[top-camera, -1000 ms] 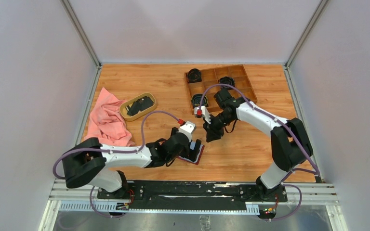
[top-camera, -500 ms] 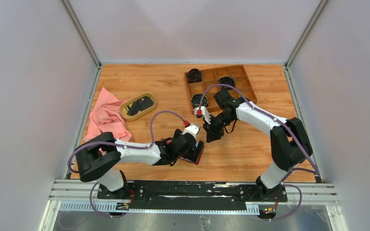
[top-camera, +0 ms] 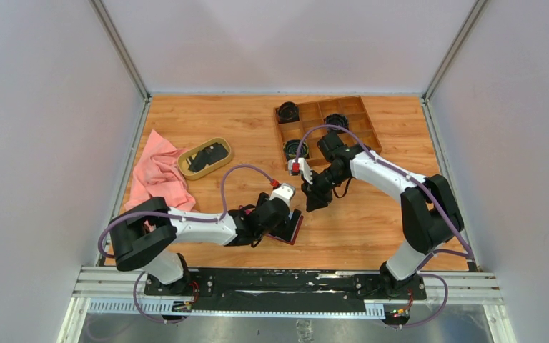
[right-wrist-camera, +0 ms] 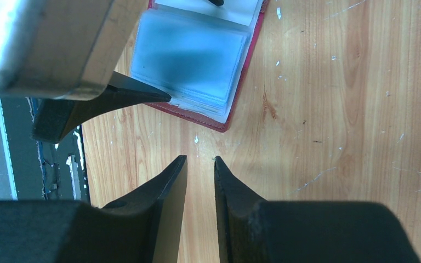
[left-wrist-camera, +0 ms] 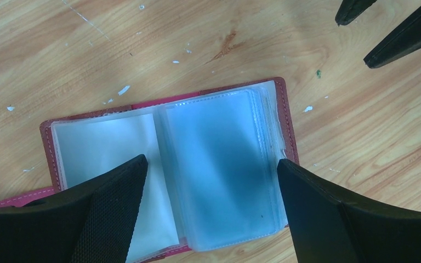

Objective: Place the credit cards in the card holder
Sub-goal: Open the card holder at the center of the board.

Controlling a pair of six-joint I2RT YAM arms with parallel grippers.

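Having moved lower over the wallet (left-wrist-camera: 186, 148), the wide-open left gripper (left-wrist-camera: 211, 164) could crumple it on closing; right gripper (right-wrist-camera: 200, 159), barely parted, holds nothing.

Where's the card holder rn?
Top view: card holder open on the table, front centre, under the left gripper; right gripper just beyond it.

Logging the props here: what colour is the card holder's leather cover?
Dark red. The card holder shows it best along its border in the left wrist view.
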